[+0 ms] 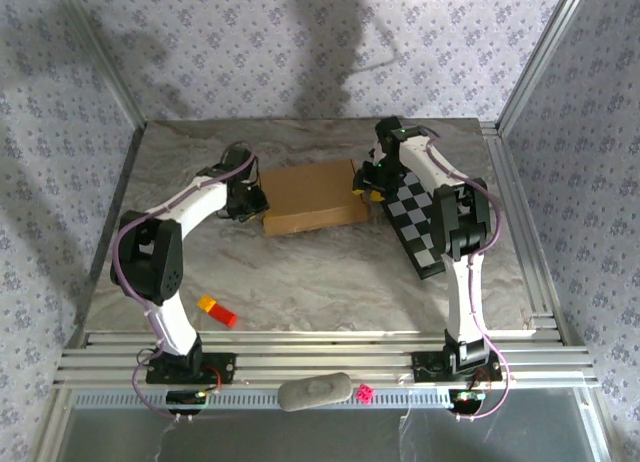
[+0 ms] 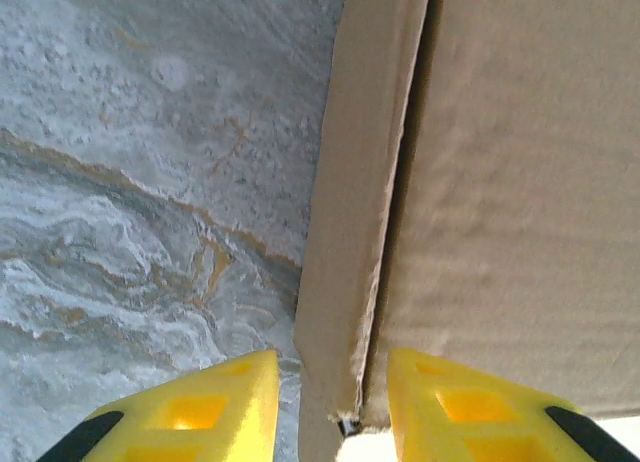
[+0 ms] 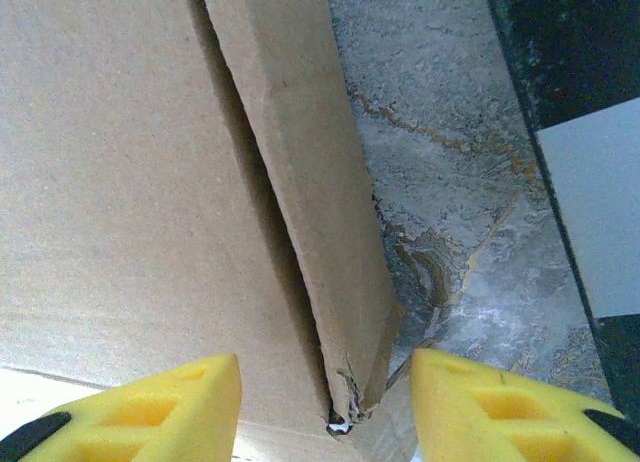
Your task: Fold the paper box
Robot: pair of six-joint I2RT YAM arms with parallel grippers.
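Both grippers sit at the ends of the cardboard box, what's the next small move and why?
Probably close the left gripper and right gripper: each straddles a side flap of the paper box, jaws open, not yet pinching it.

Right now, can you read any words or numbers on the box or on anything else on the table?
No text can be read anywhere.
paper box: plain brown cardboard, no print in the top view or up close in either wrist view.
checkered board: just black and white squares, no letters or numbers.
orange and yellow block and pink piece: too small to tell if anything is written on them.
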